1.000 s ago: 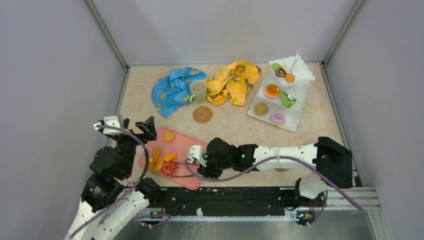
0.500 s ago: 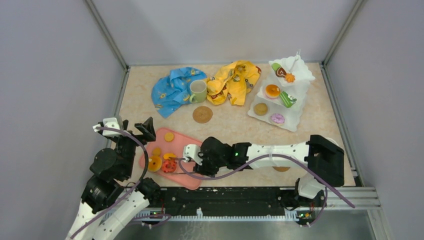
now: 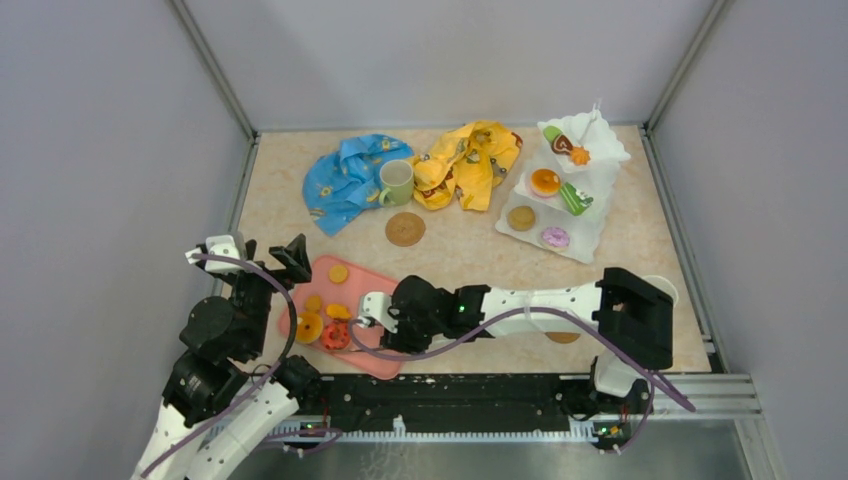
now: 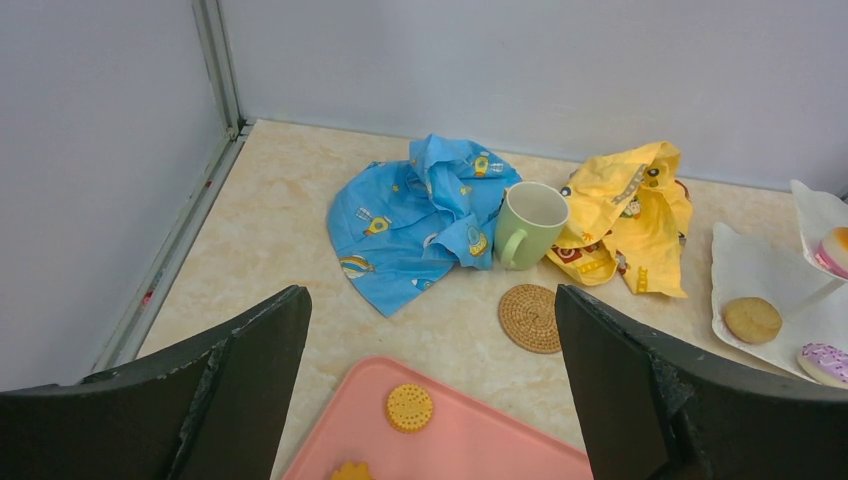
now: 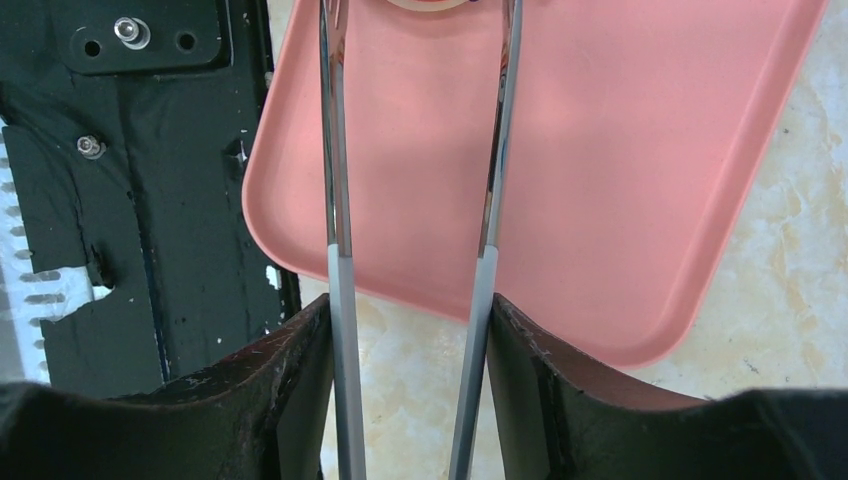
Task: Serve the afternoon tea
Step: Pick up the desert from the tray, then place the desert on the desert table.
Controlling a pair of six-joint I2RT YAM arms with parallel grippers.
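Right gripper (image 5: 410,345) jaws are clamping tongs (image 5: 335,200) pointing at a light, likely slippery donut (image 3: 336,336); pinching across its ring seems best. Left gripper (image 4: 430,300) jaws are gaping.

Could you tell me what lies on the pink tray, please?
A yellow biscuit, an orange donut, a red pastry, small orange pieces. The right arm, holding tongs, hides the rest.
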